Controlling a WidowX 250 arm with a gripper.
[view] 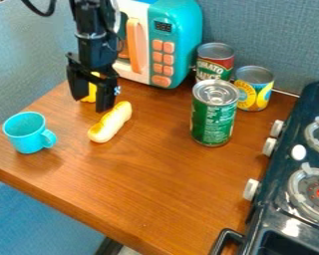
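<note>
The black gripper hangs low over the back left of the wooden table, its two fingers apart. Between and behind them shows a yellow object, partly hidden; whether the fingers touch it, I cannot tell. Just in front of the right finger, a pale yellow bun-like toy lies slantwise on the wood. A turquoise cup stands upright to the left, handle facing right.
A toy microwave stands behind the gripper. On the right are a green can, a red-and-green can and a yellow-labelled can. The dark toy stove borders the table's right edge.
</note>
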